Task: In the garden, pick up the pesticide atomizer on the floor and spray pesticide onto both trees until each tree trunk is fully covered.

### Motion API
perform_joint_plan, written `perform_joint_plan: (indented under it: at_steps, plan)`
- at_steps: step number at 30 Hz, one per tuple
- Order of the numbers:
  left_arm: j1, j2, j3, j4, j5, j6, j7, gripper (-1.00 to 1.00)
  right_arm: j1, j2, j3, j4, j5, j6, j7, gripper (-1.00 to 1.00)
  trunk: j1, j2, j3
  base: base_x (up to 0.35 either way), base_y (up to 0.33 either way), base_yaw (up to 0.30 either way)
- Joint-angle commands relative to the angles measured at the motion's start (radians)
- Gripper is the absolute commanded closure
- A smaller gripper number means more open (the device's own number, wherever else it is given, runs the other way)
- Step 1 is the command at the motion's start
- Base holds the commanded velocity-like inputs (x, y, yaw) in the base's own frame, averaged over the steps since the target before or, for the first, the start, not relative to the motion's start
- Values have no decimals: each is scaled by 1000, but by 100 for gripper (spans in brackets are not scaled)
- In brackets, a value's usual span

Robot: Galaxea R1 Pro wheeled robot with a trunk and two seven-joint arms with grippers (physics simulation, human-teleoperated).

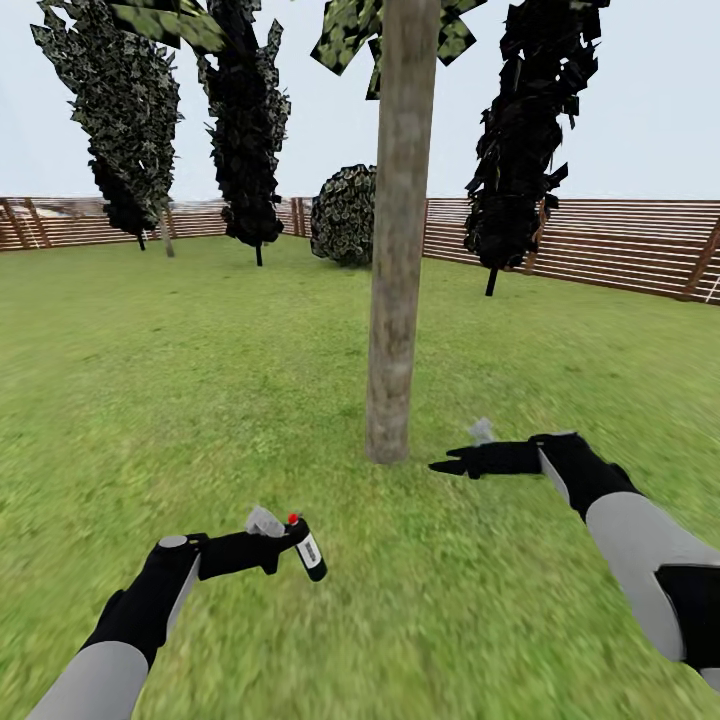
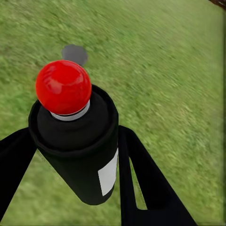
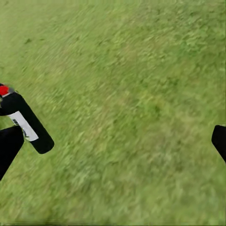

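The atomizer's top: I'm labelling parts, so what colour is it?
Bright red, on the black pesticide atomizer held in the left gripper; clearest in the left wrist view.

You have open grass (image 1: 200,400) on both sides of the tree trunk (image 1: 398,250); only that trunk stands ahead, between your 2 arms.

A fenced garden: green lawn (image 1: 200,350) fills the lower frame, a slatted wooden fence (image 1: 600,245) crosses mid-frame, a bare trunk (image 1: 398,250) stands centre, dark cone-shaped trees (image 1: 245,120) rise above.
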Motion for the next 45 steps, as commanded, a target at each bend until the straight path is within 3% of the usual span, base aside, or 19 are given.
perform_joint_plan:
  at_steps: [1, 6, 11, 12, 16, 21, 25, 26, 27, 28, 30, 35, 40, 45]
  plan:
    - [0, 1, -2, 0, -1, -2, -4, 100, -6, 26, 13, 0, 0, 9, 12, -100, 0, 0, 0, 0, 0, 0]
    - [0, 0, -6, -2, -1, -2, -12, 100, -16, 69, 32, 0, 1, 21, 38, -100, 0, 0, 0, 0, 0, 0]
    - [0, 0, -35, -3, -1, -2, -24, 100, -19, 78, 37, 0, 1, 25, 87, -100, 0, 0, 0, 0, 0, 0]
    - [0, 0, -54, -4, -1, -1, -32, 100, -19, 79, 38, 0, 2, 26, 98, 100, 0, 0, 0, 0, 0, 0]
    - [0, 0, -87, -5, -1, -1, -45, 100, -20, 80, 39, 0, 1, 27, 113, 100, 0, 0, 0, 0, 0, 0]
    - [0, 0, -97, -6, -1, -1, -50, 100, -20, 89, 39, 0, 1, 26, 116, 100, 0, 0, 0, 0, 0, 0]
    - [0, 0, -99, -6, -1, -2, -53, 100, -20, 125, 39, 0, 1, 25, 110, 100, 0, 0, 0, 0, 0, 0]
    - [0, 1, -99, -6, -1, -2, -54, 100, -20, 171, 39, 0, 1, 25, 100, 100, 0, 0, 0, 0, 0, 0]
    - [0, 1, -99, -6, -1, -2, -54, 100, -20, 192, 39, -1, 1, 25, 94, 100, 0, 0, 0, 0, 0, 0]
    - [0, 3, -98, -6, -3, -2, -58, 100, -21, 272, 39, -1, 1, 24, 73, 100, 0, 0, 0, 0, 0, 0]
    - [0, 3, -97, -6, -4, -2, -59, 100, -20, 305, 41, -2, 1, 24, 66, 100, 0, 0, 0, 0, 0, 0]
    - [0, 4, -96, -6, -4, -3, -60, 100, -20, 319, 63, -2, 1, 20, 67, 100, 0, 0, 0, 0, 0, 0]
    - [0, 4, -96, -6, -2, -3, -60, 100, -20, 323, 188, -2, -4, 17, 68, 100, 0, 0, 0, 0, 0, 0]
    - [0, 3, -98, -6, -1, -3, -60, 100, -19, 328, 220, -2, -8, 15, 69, 100, 0, 0, 0, 0, 0, 0]
